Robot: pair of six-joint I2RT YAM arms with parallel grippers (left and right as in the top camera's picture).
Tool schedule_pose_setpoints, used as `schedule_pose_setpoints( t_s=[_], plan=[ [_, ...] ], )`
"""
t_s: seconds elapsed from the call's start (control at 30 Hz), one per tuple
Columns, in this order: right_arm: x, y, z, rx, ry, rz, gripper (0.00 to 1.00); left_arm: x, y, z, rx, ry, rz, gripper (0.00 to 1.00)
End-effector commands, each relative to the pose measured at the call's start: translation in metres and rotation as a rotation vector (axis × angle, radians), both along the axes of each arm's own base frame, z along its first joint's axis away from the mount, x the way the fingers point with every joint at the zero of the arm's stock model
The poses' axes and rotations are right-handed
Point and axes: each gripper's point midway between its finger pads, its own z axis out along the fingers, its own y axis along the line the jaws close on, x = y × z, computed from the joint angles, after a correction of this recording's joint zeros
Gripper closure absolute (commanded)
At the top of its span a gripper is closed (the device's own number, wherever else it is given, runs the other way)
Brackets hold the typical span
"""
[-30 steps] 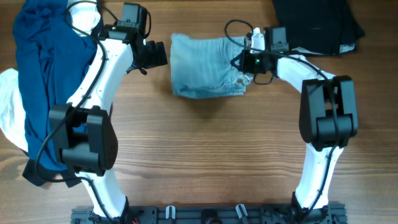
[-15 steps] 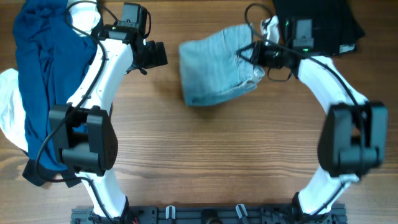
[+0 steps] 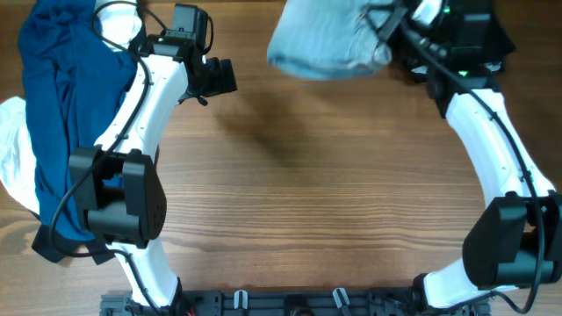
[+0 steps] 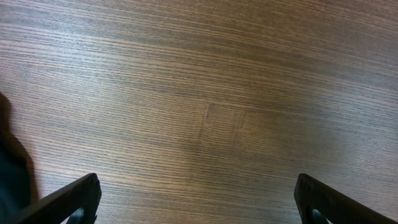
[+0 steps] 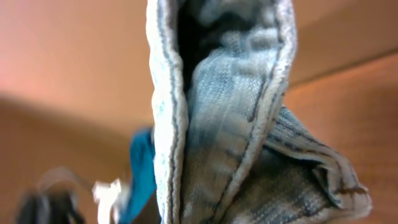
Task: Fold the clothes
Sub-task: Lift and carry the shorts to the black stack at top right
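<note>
Overhead: the right gripper is clamped on one edge of the denim shorts. They hang as a compact bundle off its left side, clear of the table. This looks like the put-away step for a finished fold. The black garment lies just behind that gripper, a likely landing spot. Next comes a gentle set-down that keeps the fold intact.

The left gripper hovers empty, jaws wide, with the blue garment and white garment off to its left.

Left wrist: both fingers are spread far apart, with only bare wood between them.

Right wrist: denim fills the view, seams and hem bunched right at the jaws. The fingers themselves are hidden.
</note>
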Motion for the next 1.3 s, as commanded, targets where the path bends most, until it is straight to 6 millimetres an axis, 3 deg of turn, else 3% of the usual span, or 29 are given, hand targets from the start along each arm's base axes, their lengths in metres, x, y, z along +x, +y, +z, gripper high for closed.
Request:
schedule_pose_setpoints(
  t_s=[0.0,0.1,0.2,0.33,0.8,0.97,1.07,1.13,1.27],
  plan=[
    [0.014,-0.062,0.044,0.204,-0.002,-0.314,0.96,0.004,0.0,0.016,-0.013,-0.039,-0.014,0.0],
    [0.021,-0.101,0.045,0.28,0.01,-0.504,0.96,0.004,0.0,0.016,-0.013,-0.04,-0.014,0.0],
    [0.021,-0.156,0.043,0.322,-0.01,-0.774,0.96,0.004,0.0,0.017,-0.013,-0.04,-0.014,0.0],
    [0.015,-0.195,0.038,0.35,-0.031,-0.982,0.96,0.006,-0.001,0.017,-0.014,-0.048,-0.014,0.0],
    [0.052,-0.236,-0.006,0.36,-0.088,-0.992,0.96,0.007,-0.001,0.018,-0.015,-0.054,-0.014,0.0],
    [0.066,-0.248,-0.034,0.341,-0.104,-1.001,0.96,0.008,-0.001,0.018,-0.015,-0.055,-0.014,0.0],
    [0.079,-0.245,-0.058,0.318,-0.103,-0.962,0.96,0.01,-0.001,0.019,-0.016,-0.065,-0.014,0.0],
    [0.084,-0.241,-0.084,0.31,-0.052,-0.943,0.96,0.012,-0.002,0.02,-0.018,-0.074,-0.014,0.0],
    [0.082,-0.239,-0.12,0.275,0.058,-0.95,0.95,0.015,-0.002,0.021,-0.02,-0.086,-0.014,0.0]
  ],
)
